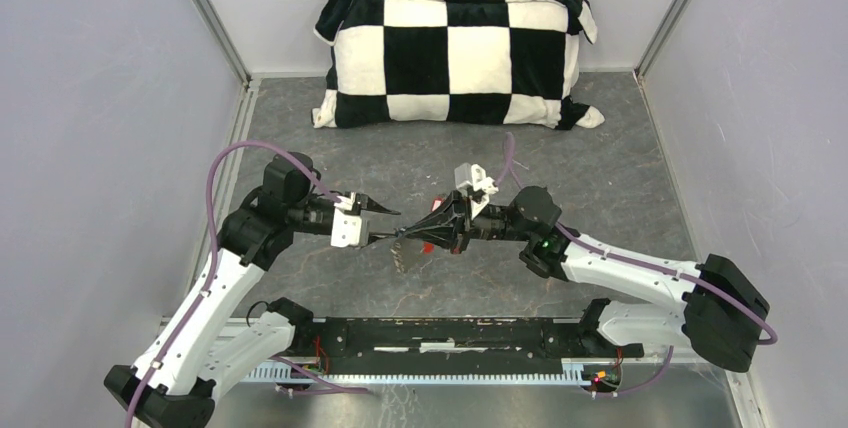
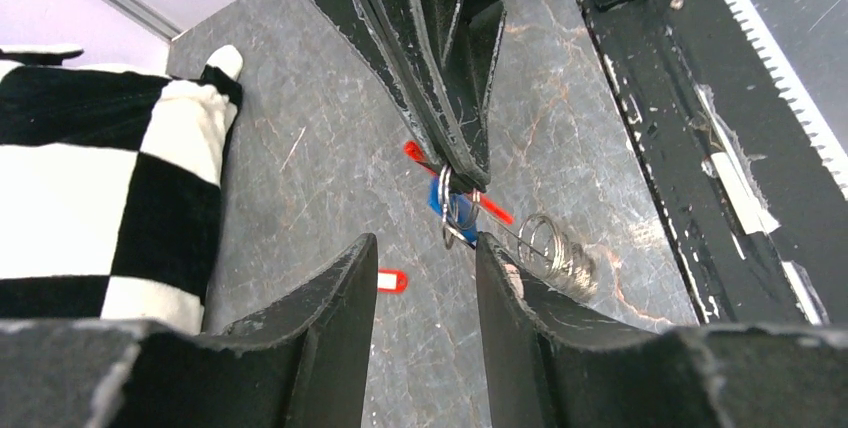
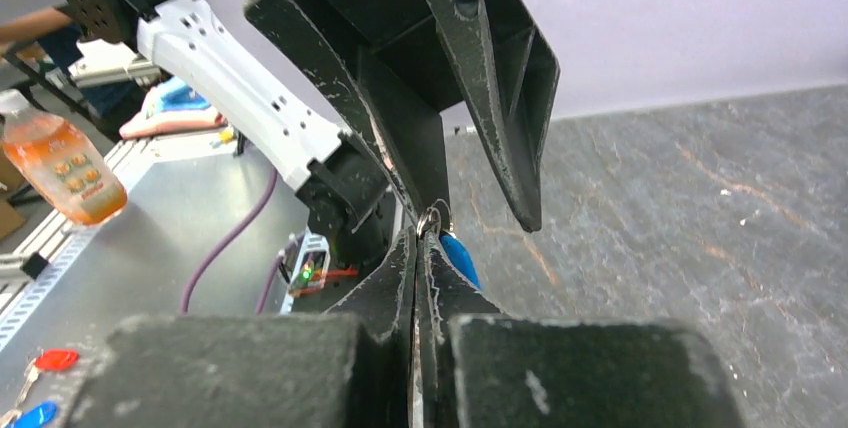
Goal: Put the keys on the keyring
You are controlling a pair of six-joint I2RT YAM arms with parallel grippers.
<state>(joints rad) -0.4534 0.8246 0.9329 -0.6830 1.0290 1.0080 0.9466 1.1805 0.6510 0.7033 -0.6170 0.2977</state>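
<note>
Grey veined stone is covering the table (image 1: 620, 178), with a checkered pillow (image 1: 455, 53) lying at 12 o'clock and both arms meeting tip to tip over the middle. The right jaws are pressing fully together on a small silver ring (image 3: 432, 216) carrying a blue tag (image 2: 455, 213), holding it off the table. The left jaws are standing partly apart just before it, gripping nothing. A wire coil (image 2: 560, 253), probably the keyring, is sitting at 4 o'clock from that tag, and a red tag (image 2: 392, 280) at 7 o'clock. Such thin metal is likely handling light, stiff and slippery, so pinching the tag or flat head seems safest.
</note>
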